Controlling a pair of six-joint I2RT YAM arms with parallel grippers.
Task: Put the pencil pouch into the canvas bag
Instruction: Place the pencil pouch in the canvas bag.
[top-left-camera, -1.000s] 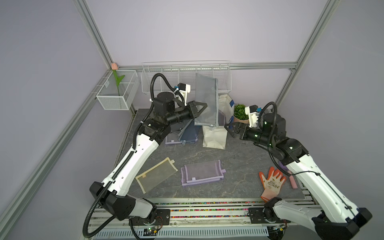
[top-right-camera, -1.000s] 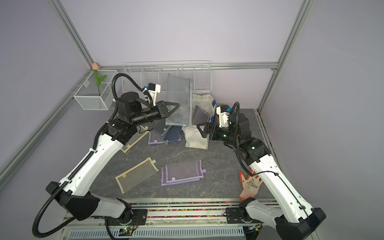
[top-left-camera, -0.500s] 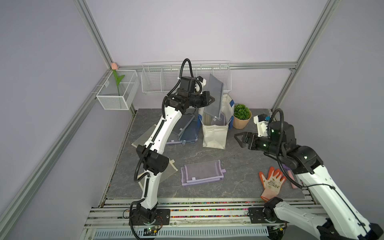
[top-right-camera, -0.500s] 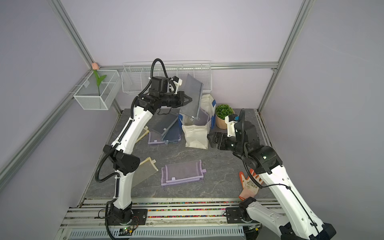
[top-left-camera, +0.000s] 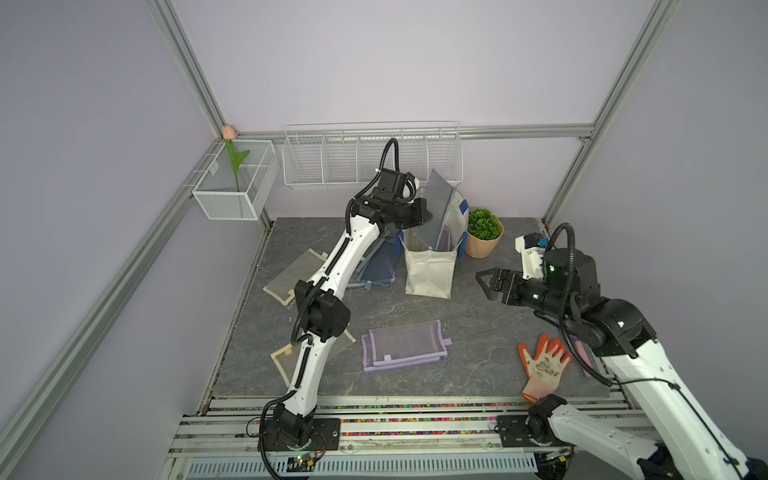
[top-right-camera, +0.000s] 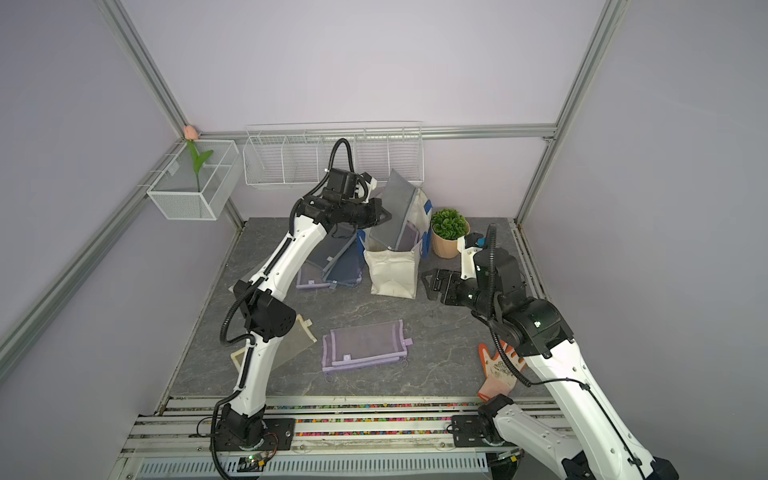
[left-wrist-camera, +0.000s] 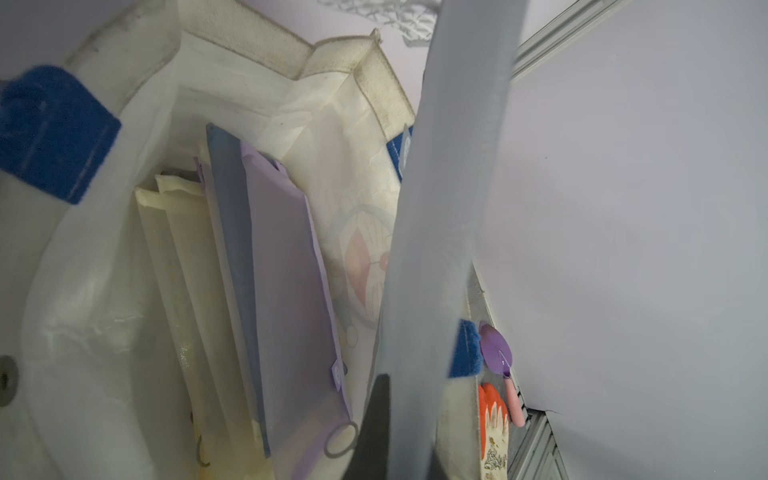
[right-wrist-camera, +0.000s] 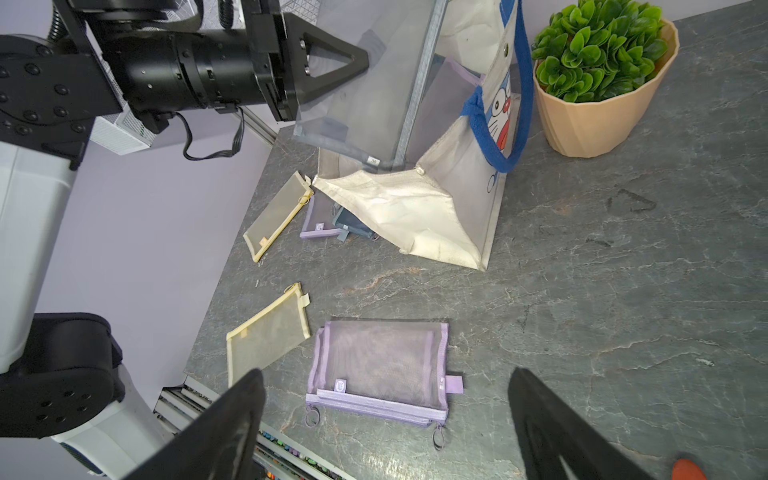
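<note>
A grey mesh pencil pouch (top-left-camera: 436, 210) (top-right-camera: 397, 210) hangs tilted over the canvas bag (top-left-camera: 428, 274) (top-right-camera: 392, 274), its lower edge down at the bag's open mouth. My left gripper (top-left-camera: 423, 208) (top-right-camera: 382, 215) is shut on the pouch's left edge. In the left wrist view the pencil pouch (left-wrist-camera: 449, 208) runs up the frame beside the bag's rim (left-wrist-camera: 249, 45), and purple, blue and cream pouches (left-wrist-camera: 282, 257) stand inside. My right gripper (top-left-camera: 484, 282) (top-right-camera: 430, 282) (right-wrist-camera: 386, 374) is open and holds nothing, to the right of the bag.
A potted plant (top-left-camera: 482, 232) in a peach pot stands right of the bag. On the table lie a purple pouch (top-left-camera: 403, 347), yellow mesh pouches (right-wrist-camera: 270, 332) and blue pouches (top-left-camera: 380, 266). An orange glove (top-left-camera: 544, 365) lies front right. Wire baskets (top-left-camera: 370, 162) hang on the back wall.
My left arm has carried the grey pouch right and down to the bag's mouth. My right gripper has drawn back from the bag toward the right and front, still open.
</note>
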